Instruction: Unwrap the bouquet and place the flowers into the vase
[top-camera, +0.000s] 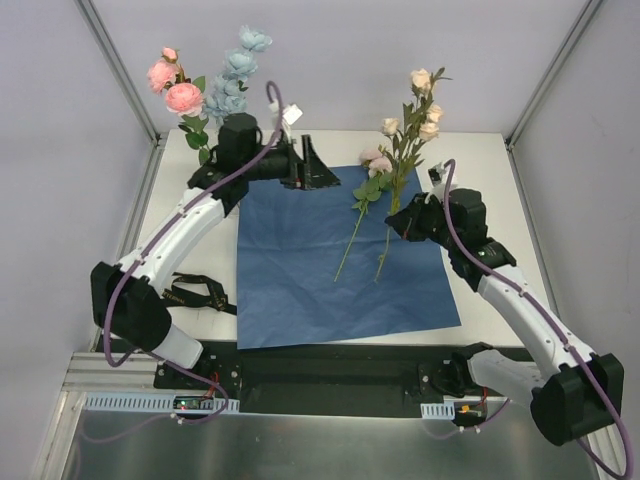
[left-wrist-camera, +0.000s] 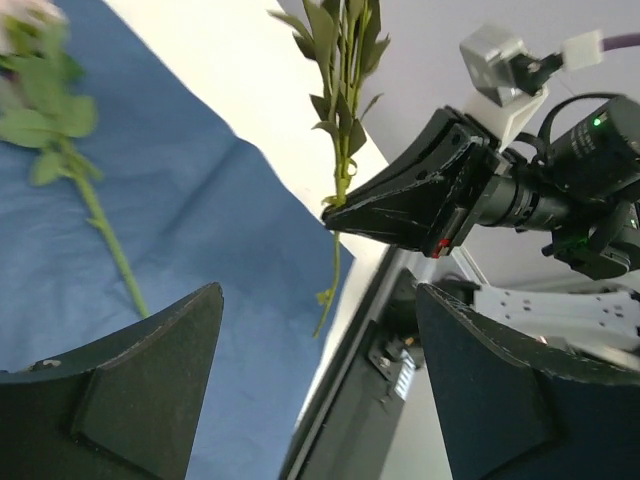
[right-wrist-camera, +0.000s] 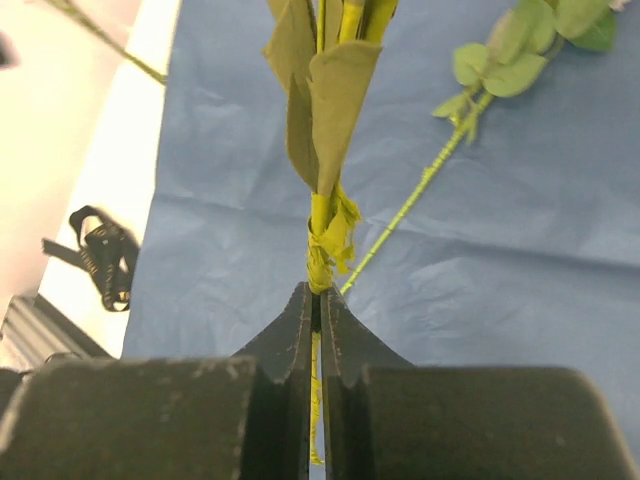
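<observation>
Where blue paper (top-camera: 300, 280) covers the white table (top-camera: 490, 170), a ribbon (top-camera: 195, 292) lies beside it. My right gripper (top-camera: 397, 222) clamps the cream spray (top-camera: 418, 105) upright, a pink stem (top-camera: 358, 215) lying alongside. Farther, my left gripper (top-camera: 312, 165) gapes before pink and blue flowers (top-camera: 215, 85); grey walls (top-camera: 350, 60) beyond.

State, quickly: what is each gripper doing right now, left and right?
Left gripper: open, holding nothing.
Right gripper: shut on the cream-budded flower stem.
</observation>
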